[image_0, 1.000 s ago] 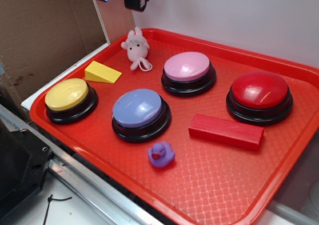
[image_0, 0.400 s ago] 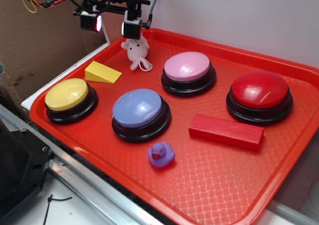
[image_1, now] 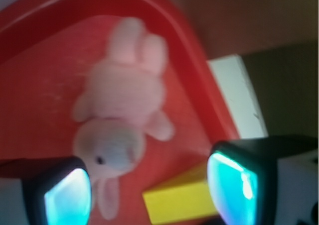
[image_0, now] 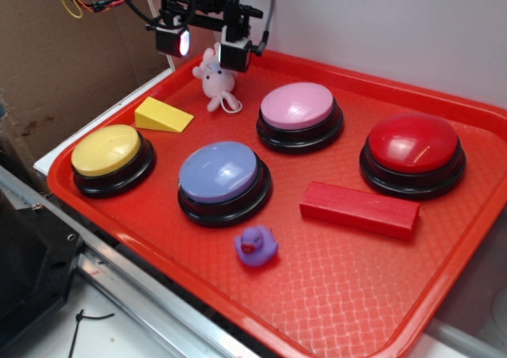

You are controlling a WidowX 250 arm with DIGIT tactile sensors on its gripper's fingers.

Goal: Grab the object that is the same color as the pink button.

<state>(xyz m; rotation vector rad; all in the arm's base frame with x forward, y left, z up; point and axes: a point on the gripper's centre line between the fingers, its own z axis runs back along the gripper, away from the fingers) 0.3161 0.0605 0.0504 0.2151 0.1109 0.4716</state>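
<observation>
- Pale pink plush toy (image_0: 214, 79) lying at far left corner of red tray (image_0: 356, 295), just left of pink button (image_0: 299, 106) and beyond yellow wedge (image_0: 162, 116); white string loop trailing on its near side.
- Colour match confirmed: plush and pink button dome share same light pink. Purple duck (image_0: 256, 245) at near edge, lavender-blue button (image_0: 219, 172), red button (image_0: 413, 142), yellow button (image_0: 106, 150) and red block (image_0: 359, 209) ruled out.
- Gripper (image_0: 204, 47) now lower and further right than a moment ago, moved in from tray's far left rim to sit directly over plush.
- Jaws spread wide, nothing between them; one lit pad at each side of toy's head in exterior view.
- Wrist view: plush (image_1: 122, 110) blurred but centred between two glowing finger pads (image_1: 67, 197), wedge corner (image_1: 182, 200) showing low in frame. No contact visible between pads and toy.
- Reading of change: approach and alignment essentially complete; grasp not yet made.
- Judged next need: short further descent, then closing on body of plush.
- Risk noted: tray wall close behind toy, wedge near one finger; soft small target liable to slip or be pinched only at ears.
</observation>
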